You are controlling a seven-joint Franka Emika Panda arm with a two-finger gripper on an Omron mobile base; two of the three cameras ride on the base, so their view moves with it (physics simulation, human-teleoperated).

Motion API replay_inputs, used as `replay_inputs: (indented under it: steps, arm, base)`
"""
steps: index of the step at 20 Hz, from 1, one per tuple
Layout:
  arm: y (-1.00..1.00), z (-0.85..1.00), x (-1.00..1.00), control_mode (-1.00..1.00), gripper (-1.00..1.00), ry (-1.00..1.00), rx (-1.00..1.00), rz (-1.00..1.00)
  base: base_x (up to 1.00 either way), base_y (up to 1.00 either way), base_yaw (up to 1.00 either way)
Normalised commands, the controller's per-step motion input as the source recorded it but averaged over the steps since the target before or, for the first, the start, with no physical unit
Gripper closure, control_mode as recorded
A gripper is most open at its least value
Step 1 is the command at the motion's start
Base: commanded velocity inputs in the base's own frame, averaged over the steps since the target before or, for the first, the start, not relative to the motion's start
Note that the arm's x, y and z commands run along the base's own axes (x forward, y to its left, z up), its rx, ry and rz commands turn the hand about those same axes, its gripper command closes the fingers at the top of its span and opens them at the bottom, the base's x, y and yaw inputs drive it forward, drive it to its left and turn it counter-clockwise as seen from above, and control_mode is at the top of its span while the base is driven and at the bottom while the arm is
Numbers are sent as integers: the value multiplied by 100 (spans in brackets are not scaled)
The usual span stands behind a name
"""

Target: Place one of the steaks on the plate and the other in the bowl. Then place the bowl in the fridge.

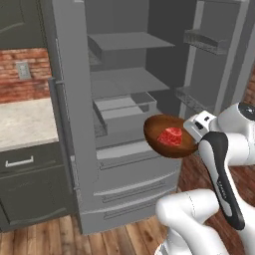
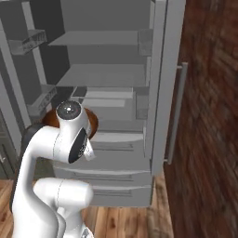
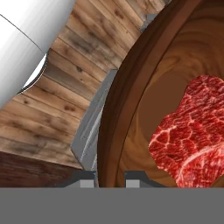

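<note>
The wooden bowl [image 1: 169, 135], with 1 raw steak [image 1: 170, 136] inside, was held by its rim in the gripper [image 3: 109, 177], jaws narrowed on the wall. It was carried tilted before the open fridge [image 1: 124, 99], whose grey shelves [image 1: 127, 79] lay ahead and slightly higher. Wood flooring [image 1: 45, 239] lay below.

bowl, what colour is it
Dark reddish-brown with a wood grain, clearest in the hand view: bowl.

arm [image 1: 219, 164]: glossy white rounded shells | joints: dark grey bands | wrist cap: round, dark
</note>
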Motion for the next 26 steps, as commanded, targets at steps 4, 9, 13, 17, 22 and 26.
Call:
replay_inputs:
  steps: [4, 9, 13, 17, 22, 26]
  arm:
    - [0, 0, 0, 100, 100, 0, 0, 0]
    - [0, 0, 0, 100, 100, 0, 0, 0]
    - [0, 0, 0, 100, 100, 0, 0, 0]
    - [0, 0, 0, 100, 100, 0, 0, 0]
    - [0, 0, 0, 100, 100, 0, 0, 0]
    - [0, 0, 0, 100, 100, 0, 0, 0]
  base:
    - [65, -6, 0]
    - [56, -2, 0]
    - [51, -4, 0]
    - [49, -7, 0]
    - [45, -6, 0]
    - [38, -4, 0]
